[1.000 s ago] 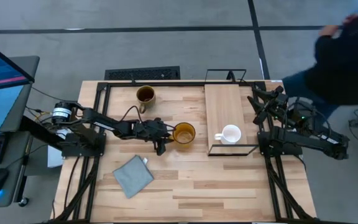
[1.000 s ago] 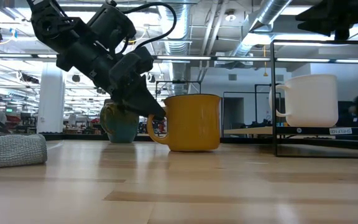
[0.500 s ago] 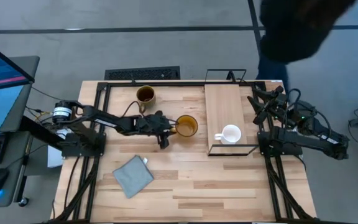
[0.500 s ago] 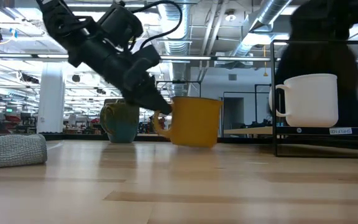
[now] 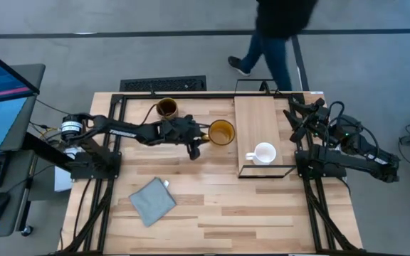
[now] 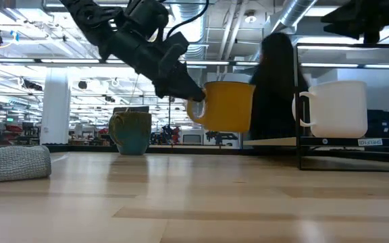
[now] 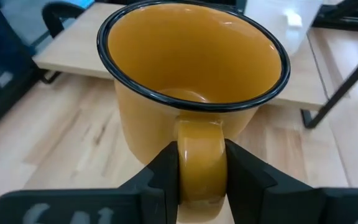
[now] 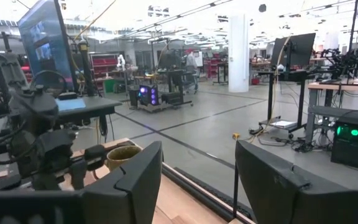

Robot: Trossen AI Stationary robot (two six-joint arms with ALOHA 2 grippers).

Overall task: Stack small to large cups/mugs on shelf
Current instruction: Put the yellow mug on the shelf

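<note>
My left gripper (image 5: 199,136) is shut on the amber-yellow mug (image 5: 221,133), which hangs above the table just left of the shelf (image 5: 256,114); the mug fills the left wrist view (image 7: 191,93). The small white mug (image 5: 264,153) stands upright on the shelf's near end, handle toward the table's left. The dark brown-olive mug (image 5: 166,108) stands on the table at the far side. My right gripper (image 5: 295,117) waits open, raised beside the shelf's right edge. My left gripper pinches the yellow mug's handle (image 7: 201,165) between its two fingers, one finger (image 7: 157,180) on each side face of the loop. The fingers come slanting down from the table's left (image 6: 181,84). The mug hangs upright, slightly tilted, lifted clear of the table.
A grey-blue folded cloth (image 5: 152,201) lies near the table's front left. The shelf's black wire frame (image 5: 265,171) stands around the board. A person (image 5: 276,28) walks past beyond the table's far edge.
My left gripper has lifted the yellow mug off the table and carried it up and toward the table's right and far side, close to the shelf. The mug stays roughly upright. A person has walked across behind the table from right to left.
</note>
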